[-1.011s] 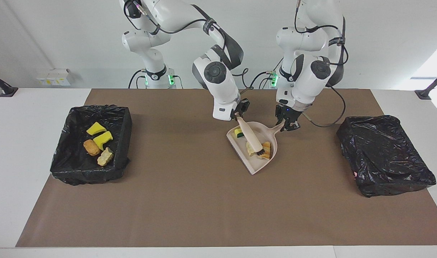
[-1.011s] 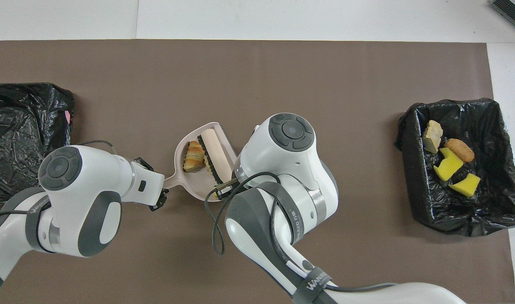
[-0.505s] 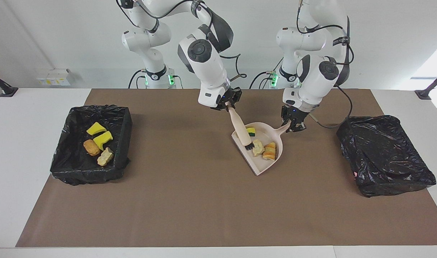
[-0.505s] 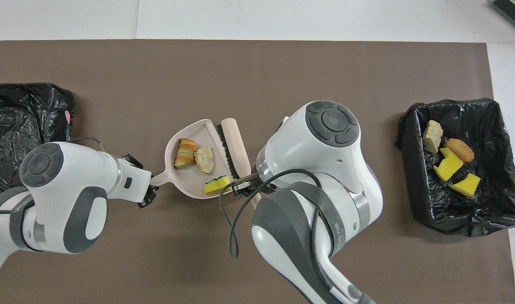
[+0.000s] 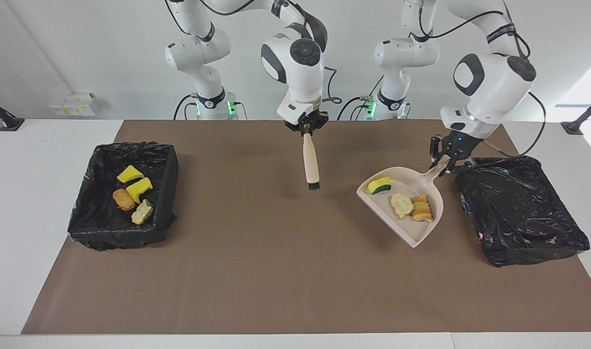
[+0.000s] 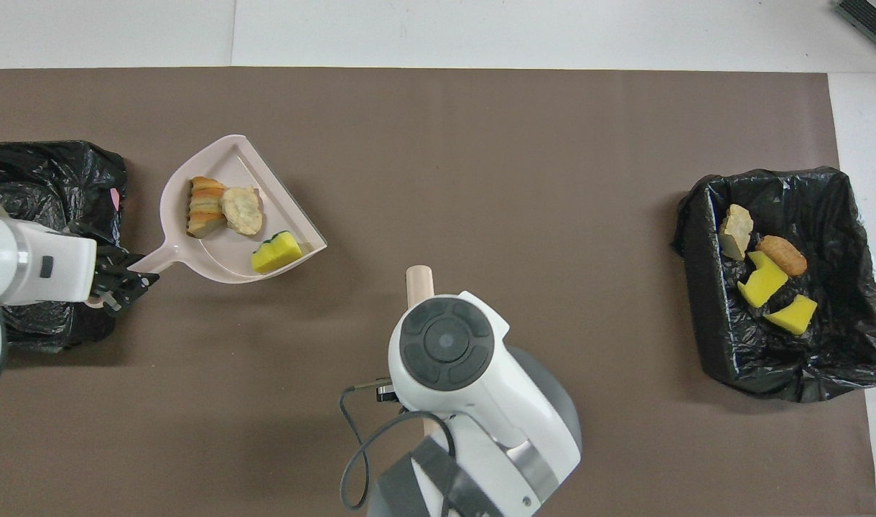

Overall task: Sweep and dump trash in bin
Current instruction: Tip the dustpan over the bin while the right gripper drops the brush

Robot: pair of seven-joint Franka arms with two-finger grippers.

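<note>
The bench (image 5: 295,291) carries a covered black bin (image 5: 521,208) at the left arm's end, its inside hidden. Beside this bin the dustpan (image 5: 424,232) is held up by the left tool (image 5: 444,160), clamped on its handle. The brush (image 5: 310,162) hangs from the closed right tool (image 5: 305,127), mostly hidden from overhead. The trash (image 5: 403,201) lies in the dustpan, beside the bin.

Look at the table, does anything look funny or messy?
Nothing has spilled. One oddity: the black bin beside the raised dustpan looks collapsed, its bag lying across the top, so I see no opening for the three scraps in the pan. The other bin stands open and holds four scraps.
</note>
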